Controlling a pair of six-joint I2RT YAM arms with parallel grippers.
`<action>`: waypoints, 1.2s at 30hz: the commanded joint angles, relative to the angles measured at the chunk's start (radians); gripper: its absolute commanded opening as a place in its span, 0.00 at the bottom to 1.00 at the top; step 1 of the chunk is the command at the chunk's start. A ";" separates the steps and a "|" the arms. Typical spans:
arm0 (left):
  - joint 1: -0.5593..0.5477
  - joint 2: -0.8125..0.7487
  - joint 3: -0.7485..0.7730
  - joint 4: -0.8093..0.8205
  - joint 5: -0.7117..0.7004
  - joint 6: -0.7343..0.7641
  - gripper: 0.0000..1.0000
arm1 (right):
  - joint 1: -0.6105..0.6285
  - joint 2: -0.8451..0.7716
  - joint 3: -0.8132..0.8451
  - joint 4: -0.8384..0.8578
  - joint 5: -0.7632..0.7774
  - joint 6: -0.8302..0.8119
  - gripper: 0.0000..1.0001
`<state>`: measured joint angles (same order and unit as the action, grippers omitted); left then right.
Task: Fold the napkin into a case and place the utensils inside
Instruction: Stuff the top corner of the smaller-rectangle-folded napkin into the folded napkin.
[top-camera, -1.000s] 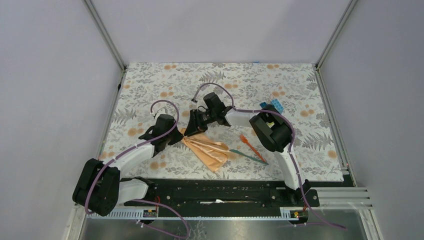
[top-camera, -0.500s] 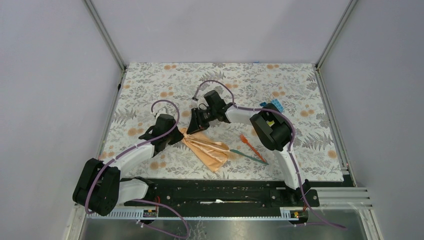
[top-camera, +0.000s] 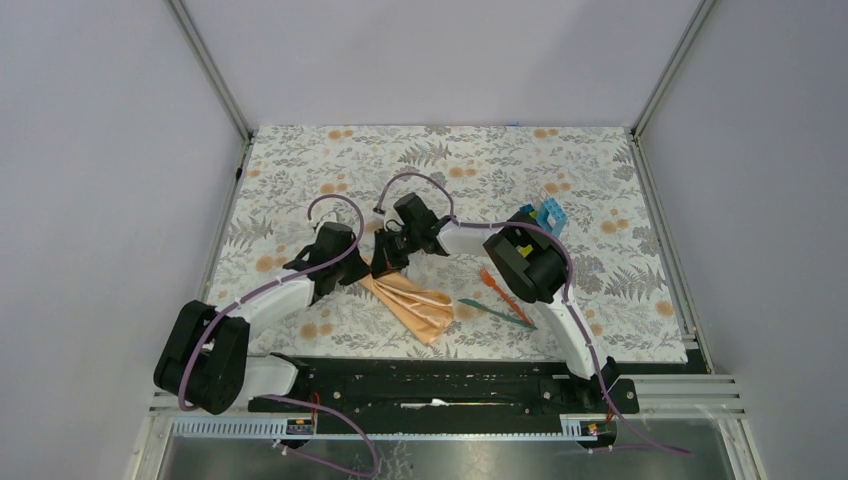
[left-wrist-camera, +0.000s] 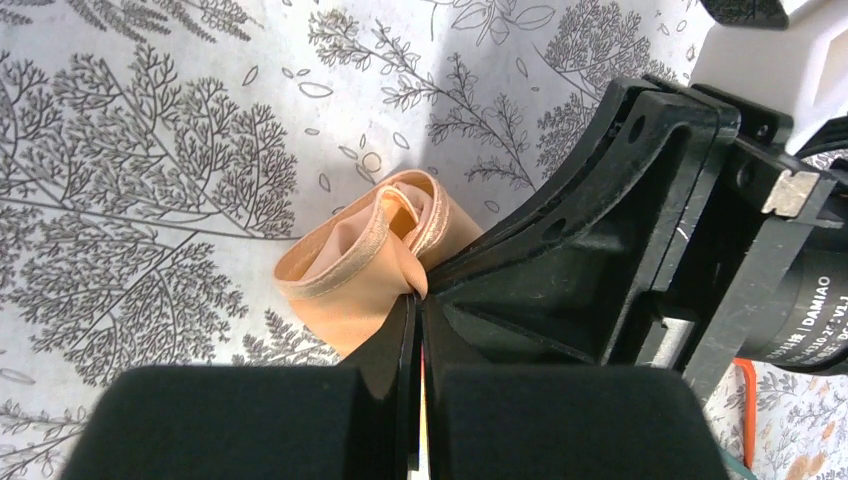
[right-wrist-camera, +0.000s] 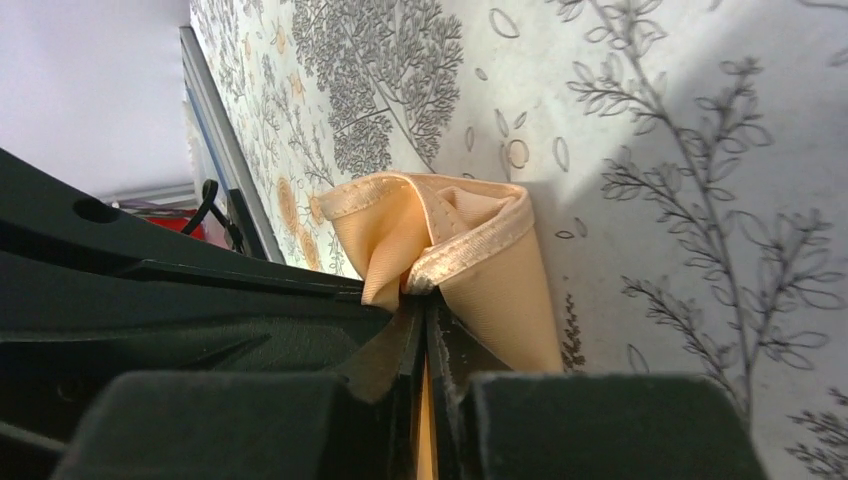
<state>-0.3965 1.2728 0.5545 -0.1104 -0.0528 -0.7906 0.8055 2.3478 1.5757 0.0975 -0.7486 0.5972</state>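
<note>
Two pincers, both clamped on the same upper-left end of the napkin (top-camera: 415, 305). Left pincer (left-wrist-camera: 420, 335): jaws pressed together, peach cloth pinched between them. Right pincer (right-wrist-camera: 425, 345): likewise closed, satin hem caught in the slit.

They meet nose to nose. In the left wrist view the right pincer's black body fills the right half of the frame, up against the cloth. In the right wrist view the left one blocks the lower left. The gripped corner bunches into a curled loop just past the fingertips.

From the top, the napkin runs as a crumpled long strip from frame centre down and right. The teal utensil (top-camera: 497, 312) lies just beside its lower end. The orange utensil (top-camera: 497, 284) is just above the teal one, close under the right arm (top-camera: 530, 265). Blue blocks (top-camera: 551, 214) sit upper right of that arm, partly hidden by it.

A floral mat (top-camera: 300, 170), grey leaves with orange spots, is the work surface. Plain grey walls (top-camera: 100, 200) stand on three sides. A black rail (top-camera: 450, 385) at the bottom carries the arm bases.
</note>
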 joint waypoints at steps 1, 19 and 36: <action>-0.002 0.072 0.045 0.103 0.013 -0.019 0.00 | 0.014 0.001 -0.029 0.043 0.018 0.049 0.06; 0.043 -0.115 -0.029 0.044 0.048 0.011 0.52 | -0.015 -0.008 -0.077 0.070 0.020 0.049 0.03; 0.179 -0.103 -0.074 0.091 0.181 0.008 0.10 | -0.019 -0.011 -0.070 0.042 0.032 0.021 0.00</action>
<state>-0.2176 1.1347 0.4820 -0.1371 0.0471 -0.8051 0.7780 2.3459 1.5204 0.2028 -0.7498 0.6689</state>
